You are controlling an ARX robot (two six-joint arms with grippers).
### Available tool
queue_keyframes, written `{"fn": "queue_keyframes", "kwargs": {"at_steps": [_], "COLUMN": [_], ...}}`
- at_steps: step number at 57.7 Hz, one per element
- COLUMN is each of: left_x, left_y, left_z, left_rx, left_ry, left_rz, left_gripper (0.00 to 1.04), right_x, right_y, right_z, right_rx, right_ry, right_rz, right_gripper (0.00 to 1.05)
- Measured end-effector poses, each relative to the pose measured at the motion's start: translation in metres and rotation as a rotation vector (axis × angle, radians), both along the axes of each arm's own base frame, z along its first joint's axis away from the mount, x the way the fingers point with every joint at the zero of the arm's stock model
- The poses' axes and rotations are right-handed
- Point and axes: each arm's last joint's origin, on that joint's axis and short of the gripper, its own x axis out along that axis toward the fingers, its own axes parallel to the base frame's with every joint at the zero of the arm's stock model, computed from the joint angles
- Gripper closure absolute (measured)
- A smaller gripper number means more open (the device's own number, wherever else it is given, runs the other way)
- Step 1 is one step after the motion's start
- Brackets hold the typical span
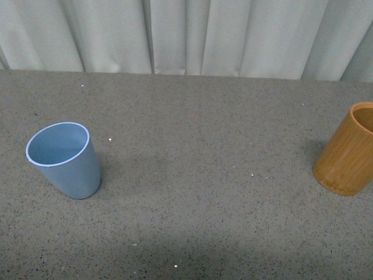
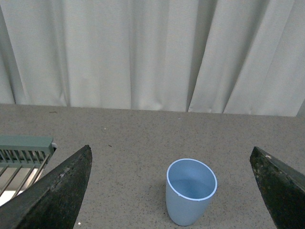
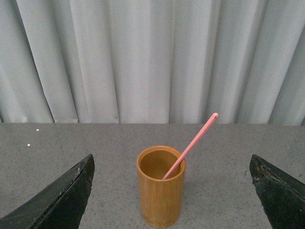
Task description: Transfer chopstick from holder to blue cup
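The blue cup stands upright and empty at the left of the grey table; it also shows in the left wrist view, ahead of my open left gripper, whose jaws stand wide on either side of it. The orange-brown holder stands at the right edge of the front view. In the right wrist view the holder holds one pink chopstick leaning out over its rim. My right gripper is open, jaws wide apart, short of the holder. Neither arm shows in the front view.
A pale curtain hangs along the table's far edge. A grey-green slatted rack shows in the left wrist view, beside the left jaw. The grey table stretches between cup and holder.
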Motion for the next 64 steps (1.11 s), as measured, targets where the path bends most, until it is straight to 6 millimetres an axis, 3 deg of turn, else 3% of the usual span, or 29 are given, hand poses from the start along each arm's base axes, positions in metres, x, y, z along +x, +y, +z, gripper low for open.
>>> {"fn": "queue_keyframes", "kwargs": {"at_steps": [64], "left_x": [0.0000], "left_y": [0.0000], "left_z": [0.0000], "left_rx": [0.000], "left_ry": [0.000], "left_rz": [0.000], "left_gripper": [0.07], "right_x": [0.0000], "right_y": [0.0000], "right_z": [0.0000], "right_rx": [0.000], "right_ry": [0.000], "right_rz": [0.000], "right_gripper": [0.10]}}
